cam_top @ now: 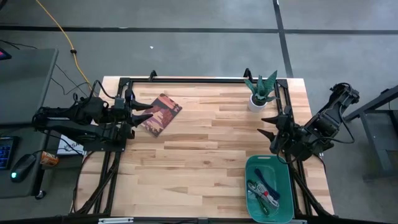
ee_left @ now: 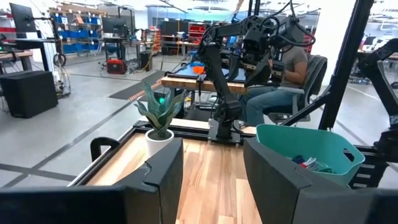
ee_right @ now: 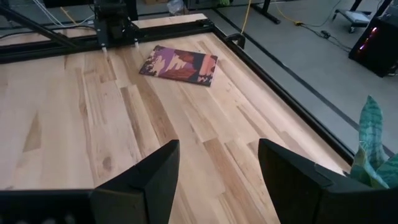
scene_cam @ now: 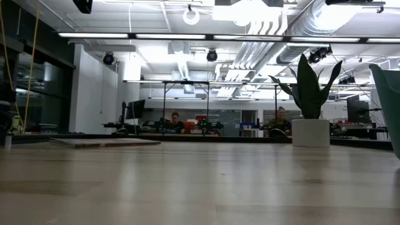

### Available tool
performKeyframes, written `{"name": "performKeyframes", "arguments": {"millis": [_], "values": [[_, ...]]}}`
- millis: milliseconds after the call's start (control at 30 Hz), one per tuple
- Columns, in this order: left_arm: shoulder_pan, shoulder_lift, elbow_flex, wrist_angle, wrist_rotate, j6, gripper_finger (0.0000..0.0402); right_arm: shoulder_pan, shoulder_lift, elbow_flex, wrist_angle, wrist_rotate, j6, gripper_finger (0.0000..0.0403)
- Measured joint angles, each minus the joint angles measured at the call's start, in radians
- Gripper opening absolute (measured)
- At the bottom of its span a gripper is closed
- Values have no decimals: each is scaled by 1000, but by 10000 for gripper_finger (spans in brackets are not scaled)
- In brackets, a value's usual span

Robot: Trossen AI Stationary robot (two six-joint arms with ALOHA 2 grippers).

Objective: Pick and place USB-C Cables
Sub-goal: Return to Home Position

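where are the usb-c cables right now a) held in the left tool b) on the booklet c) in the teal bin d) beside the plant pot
C: the USB-C cables lie inside the teal bin near the right arm, while the left tool and right tool are open and hold nothing.

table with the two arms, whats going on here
Nothing is being handled right now. The cables lie in the teal bin by the right arm. The left hand and right hand sit open and empty at their sides of the table, the left one beside a booklet.
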Motion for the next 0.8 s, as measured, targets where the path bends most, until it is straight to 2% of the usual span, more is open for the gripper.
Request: {"name": "performKeyframes", "arguments": {"millis": [567,700,800], "values": [[0,0,0,-37,3,4,148,0,-5,0,0,-7,-2,209],[0,1,0,-45,0,7,136,0,-5,0,0,2,-20,209],[0,-5,0,-46,-18,5,112,0,-5,0,0,11,-20,209]]}}
